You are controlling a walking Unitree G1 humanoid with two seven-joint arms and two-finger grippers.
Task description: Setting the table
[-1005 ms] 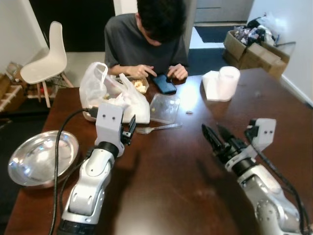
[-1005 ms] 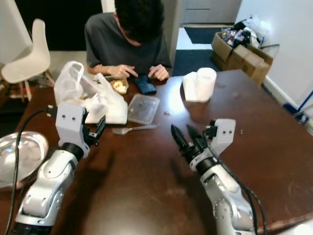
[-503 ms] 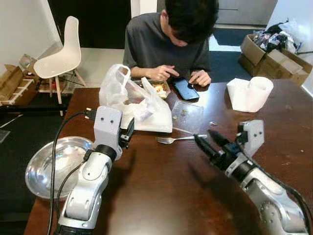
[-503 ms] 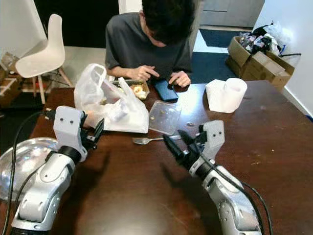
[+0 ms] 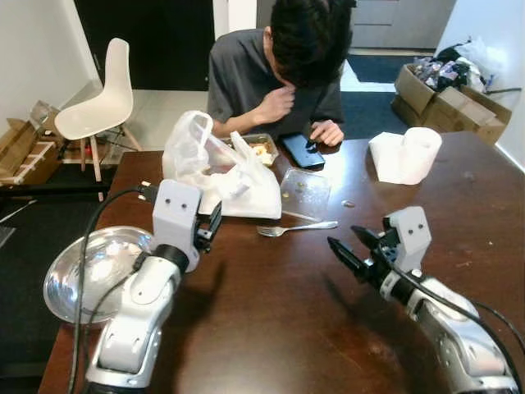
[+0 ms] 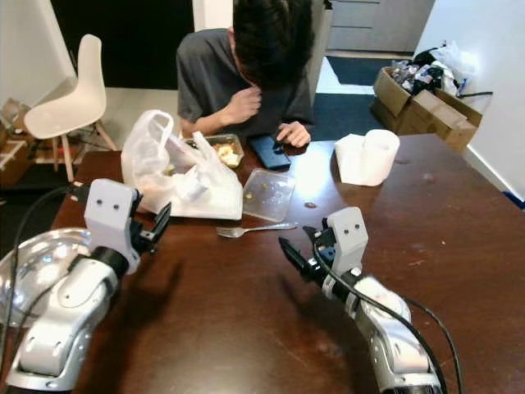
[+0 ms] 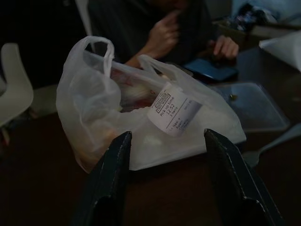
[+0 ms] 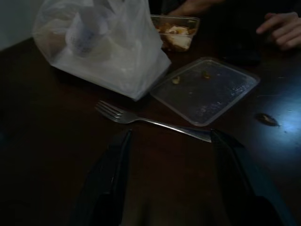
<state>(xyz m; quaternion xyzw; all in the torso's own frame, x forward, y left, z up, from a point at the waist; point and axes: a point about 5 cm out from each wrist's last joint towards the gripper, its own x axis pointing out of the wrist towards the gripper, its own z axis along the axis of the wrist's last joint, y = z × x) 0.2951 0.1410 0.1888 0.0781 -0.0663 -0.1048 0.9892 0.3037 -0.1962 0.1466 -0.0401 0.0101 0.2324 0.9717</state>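
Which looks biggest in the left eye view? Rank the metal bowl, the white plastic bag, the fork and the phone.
1. White plastic bag and metal bowl: about alike, and the bowl lies nearer the camera, so no ranking between them.
2. Fork: longer than the phone but thin.
3. Phone: shortest, partly under a hand.

A dark brown wooden table (image 5: 271, 328) spreads across the room, its top glossy with a bright patch of reflected light toward the far side; beyond its far left corner stands a white moulded chair (image 5: 97, 103) on wooden legs, on pale floor; behind the chair, a black doorway (image 5: 148, 41) between white walls; beyond the table's far right corner, open cardboard boxes (image 5: 447, 103) on dark blue carpet (image 5: 373, 107), beside a white wall (image 6: 484, 66).
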